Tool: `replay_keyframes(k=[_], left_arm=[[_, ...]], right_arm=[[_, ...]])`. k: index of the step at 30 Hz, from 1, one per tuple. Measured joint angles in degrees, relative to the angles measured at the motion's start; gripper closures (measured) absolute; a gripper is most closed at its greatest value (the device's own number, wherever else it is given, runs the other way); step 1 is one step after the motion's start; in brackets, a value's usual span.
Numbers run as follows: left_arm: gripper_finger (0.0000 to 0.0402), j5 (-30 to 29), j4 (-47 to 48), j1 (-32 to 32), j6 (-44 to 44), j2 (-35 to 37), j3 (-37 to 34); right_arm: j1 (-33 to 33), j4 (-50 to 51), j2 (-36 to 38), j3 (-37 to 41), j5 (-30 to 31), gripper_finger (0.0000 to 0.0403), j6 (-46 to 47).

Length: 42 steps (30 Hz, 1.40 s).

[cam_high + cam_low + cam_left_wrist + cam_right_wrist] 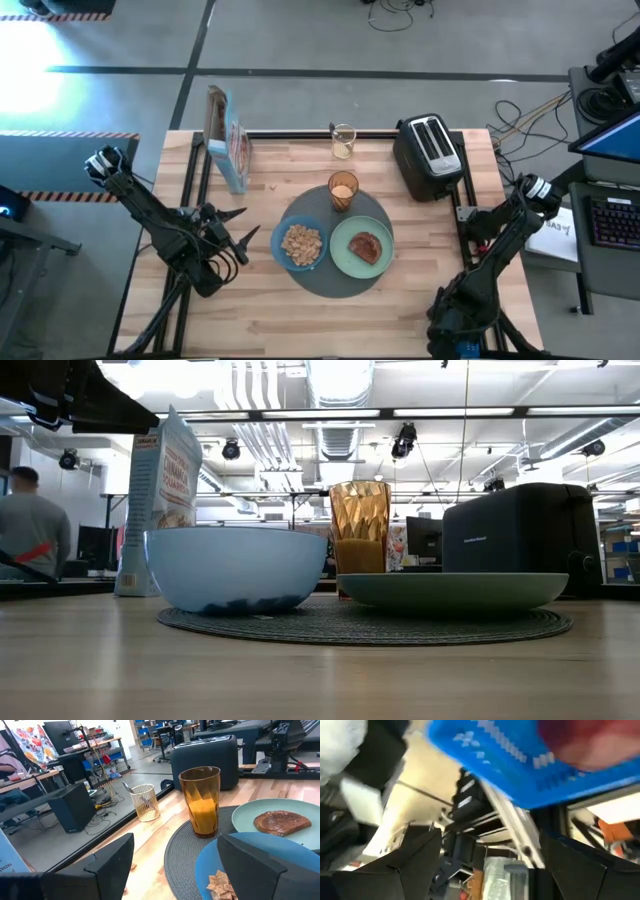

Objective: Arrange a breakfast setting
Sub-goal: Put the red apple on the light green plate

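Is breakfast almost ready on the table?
Nearly. The round dark-grey mat already carries the small blue bowl of cereal, the pale green plate with toast, and the amber glass of orange drink. Nothing is in hand: the left gripper waits open beside the bowl. No spoon lies on the mat yet.

floor [300, 40]: grey concrete | ceiling ducts [340, 390] | strip lights [450, 412]

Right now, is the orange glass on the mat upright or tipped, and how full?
Upright. The glass stands on the mat beside the plate, rim level, with orange drink up to roughly half its height.
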<state>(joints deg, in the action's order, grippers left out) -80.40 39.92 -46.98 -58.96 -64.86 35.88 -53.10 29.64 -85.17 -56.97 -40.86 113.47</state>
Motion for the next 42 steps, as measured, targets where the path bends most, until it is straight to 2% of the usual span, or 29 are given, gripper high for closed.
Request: replay_keyframes(k=[7,11,19,28,34,38,42], left_arm=[[0.0132,0.07,0.02,0.00,0.00,0.00,0.00],[0.0132,0.39,0.04,0.00,0.00,0.00,-0.02],[0.0132,0.42,0.02,0.00,0.00,0.00,0.00],[0.0132,0.44,-0.02,0.00,0.00,0.00,-0.01],[0.0132,-0.23,-0.07,0.01,0.00,0.00,-0.01],[0.0132,-0.66,-0.25,0.13,-0.01,0.02,0.00],[0.0132,-0.66,-0.35,0.13,0.00,0.02,0.00]], right_arm=[[0.00,12.30,-1.02,0.00,4.78,0.0076,-2.49],[-0.01,17.22,-2.50,0.04,4.98,0.0076,-5.46],[0.11,16.14,-8.38,0.02,8.28,0.0076,-14.18],[0.28,15.74,-16.22,-0.45,5.73,0.0076,-23.62],[0.26,14.50,-16.41,-1.58,3.09,0.0077,-25.06],[0.14,14.64,-14.71,-1.98,6.19,0.0079,-26.47],[0.24,15.53,-12.63,-1.72,12.65,0.0079,-24.45]])
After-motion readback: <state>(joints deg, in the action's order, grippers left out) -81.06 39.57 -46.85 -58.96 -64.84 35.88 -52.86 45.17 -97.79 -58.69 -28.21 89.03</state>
